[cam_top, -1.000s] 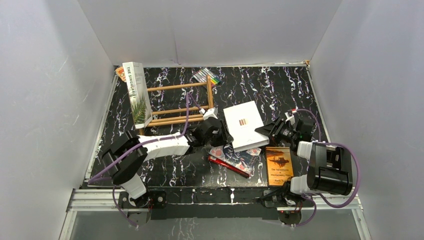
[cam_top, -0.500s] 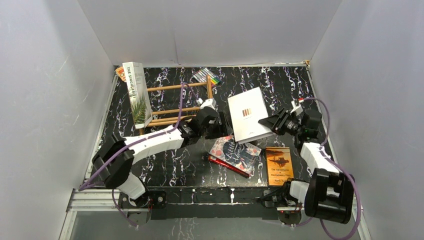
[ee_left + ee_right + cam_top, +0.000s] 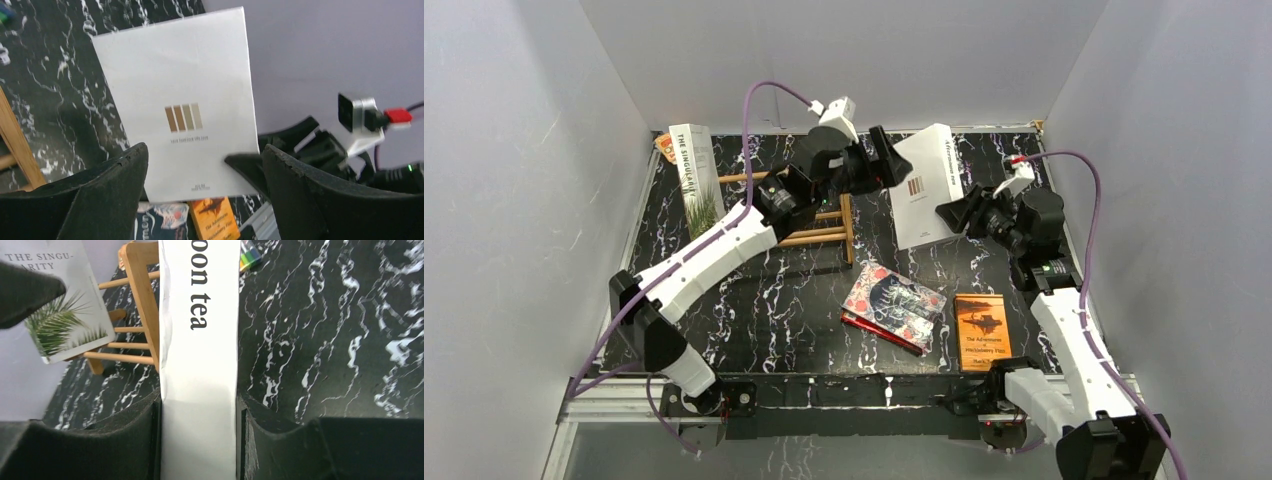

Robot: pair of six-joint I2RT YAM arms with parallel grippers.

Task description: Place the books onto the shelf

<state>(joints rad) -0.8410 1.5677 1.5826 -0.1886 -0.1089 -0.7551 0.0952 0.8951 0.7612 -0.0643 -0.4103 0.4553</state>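
Note:
My right gripper (image 3: 956, 213) is shut on the spine of the plain white book (image 3: 924, 185), holding it upright above the table; in the right wrist view both pads press the spine (image 3: 198, 390). My left gripper (image 3: 887, 163) hangs open just left of the book's cover (image 3: 180, 95) and holds nothing. The wooden shelf (image 3: 829, 225) stands behind the left arm, with the palm-leaf book (image 3: 696, 185) upright at its left end. A dark blue patterned book (image 3: 894, 300) lies on a red one at mid-table. Right of them the orange book (image 3: 981, 330) lies flat.
A small orange packet (image 3: 664, 148) sits behind the palm-leaf book. Colourful markers (image 3: 248, 254) lie beyond the shelf (image 3: 142, 295). Grey walls close in the black marbled table (image 3: 764, 320) on three sides.
The right gripper has lifted the white book from flat on the table to upright and carried it toward the back. The left arm rose with it and its jaws spread wide.

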